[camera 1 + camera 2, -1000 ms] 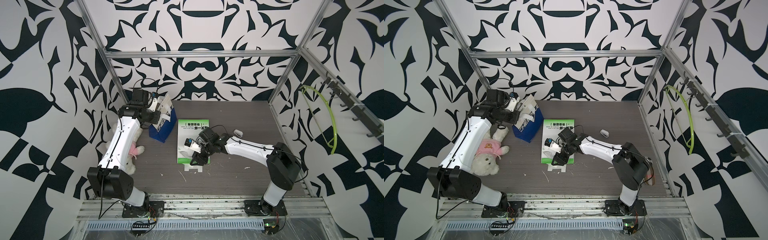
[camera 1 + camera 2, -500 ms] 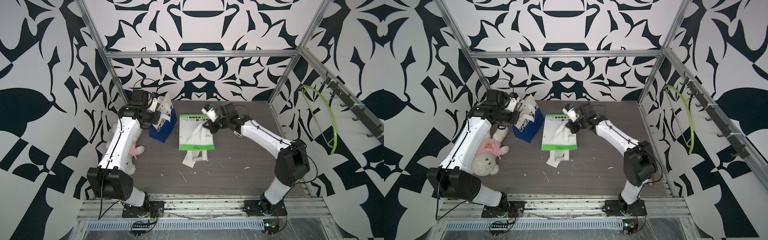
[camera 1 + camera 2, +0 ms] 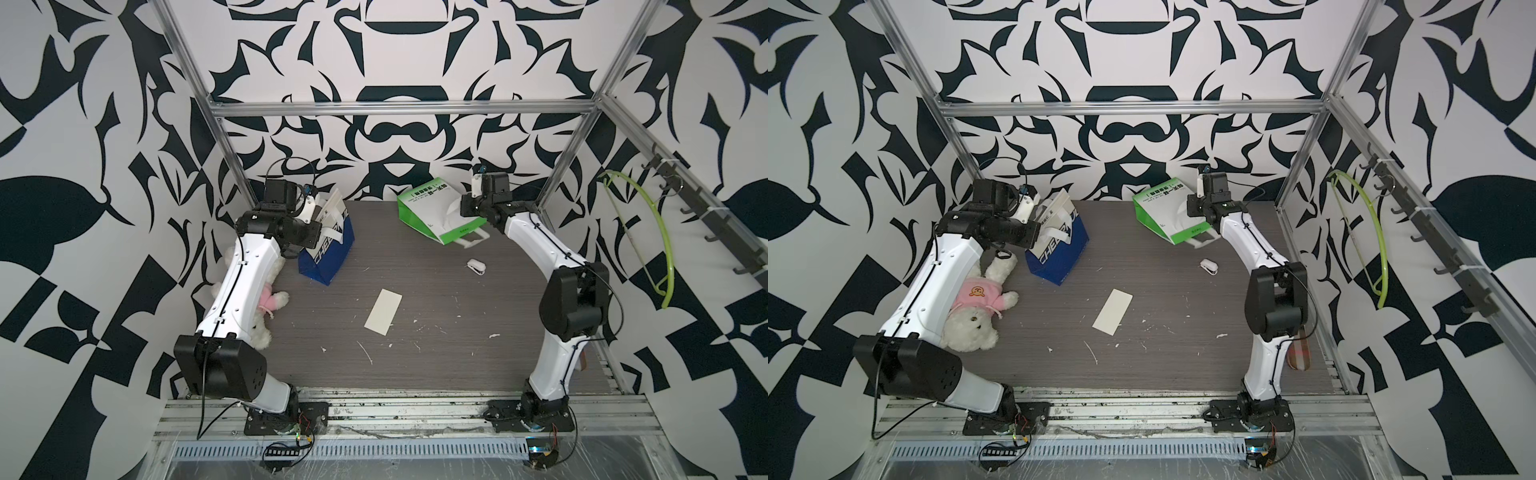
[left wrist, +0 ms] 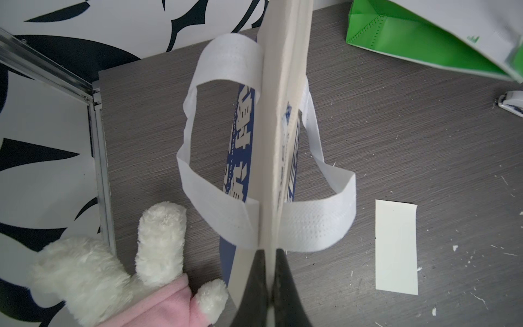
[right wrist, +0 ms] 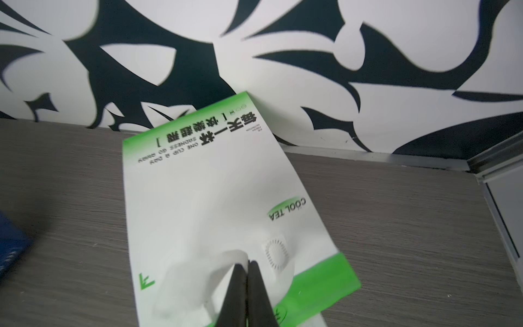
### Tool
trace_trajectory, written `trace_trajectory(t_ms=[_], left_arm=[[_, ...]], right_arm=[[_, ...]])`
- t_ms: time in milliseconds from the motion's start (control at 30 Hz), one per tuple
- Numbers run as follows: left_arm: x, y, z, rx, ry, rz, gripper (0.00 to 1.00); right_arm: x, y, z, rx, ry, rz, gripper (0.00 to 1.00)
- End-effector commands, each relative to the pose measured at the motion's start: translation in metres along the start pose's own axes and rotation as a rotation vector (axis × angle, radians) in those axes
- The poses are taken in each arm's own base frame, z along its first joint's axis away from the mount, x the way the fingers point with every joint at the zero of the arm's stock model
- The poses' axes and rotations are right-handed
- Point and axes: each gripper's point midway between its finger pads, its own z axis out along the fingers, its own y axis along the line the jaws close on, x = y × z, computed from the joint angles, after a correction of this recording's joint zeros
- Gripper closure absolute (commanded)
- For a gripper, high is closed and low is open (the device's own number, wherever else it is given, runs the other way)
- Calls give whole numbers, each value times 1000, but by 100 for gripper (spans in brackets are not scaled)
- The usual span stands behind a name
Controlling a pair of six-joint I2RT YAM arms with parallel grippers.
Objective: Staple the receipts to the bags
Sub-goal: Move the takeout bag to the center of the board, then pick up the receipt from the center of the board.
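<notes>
Two bags at the back of the grey table (image 3: 436, 365), one per arm. On the left, navy bag (image 3: 328, 253) upright, mouth squeezed flat by the left gripper (image 4: 269, 252) — jaws pressed together on its top edge; nothing visible inside. On the right, green-and-white bag (image 3: 432, 208) flattened and tilted, bottom toward the back wall, held by the right gripper (image 5: 247, 264), pinched shut on its white handle (image 5: 223, 262); no contents to see. Under the left arm, a teddy bear (image 3: 976, 307), clear of the work. Mid-table, well apart from both grippers and toward the front from each, the loose receipt (image 3: 383, 311): flat, long axis slanting from near left to far right, about as close to one arm as the other. Smallest, the white stapler (image 3: 476, 266) — between that receipt and the green-and-white bag, nearer the right arm. Probably next: green-and-white bag let go at the back of the table, then the stapler.
</notes>
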Motion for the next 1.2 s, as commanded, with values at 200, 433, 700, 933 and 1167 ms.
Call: trace_trajectory(t_ms=[200,433,700,933,1167], left_arm=[[14,-5,5,13,33,-6,100],[9,-12,-6,41,-12,19,100],[22,-48,-27,212,-25,272,100],[32,-77,-26,329,-29,441,100],[37,-79,-10,276,62,515,100]], right_arm=[[25,16,-16,-96,105,36,68],[36,24,-81,-124,125,130,43],[98,138,-139,-708,176,-126,43],[158,199,-140,-826,273,-272,42],[200,225,-107,-621,385,-275,38]])
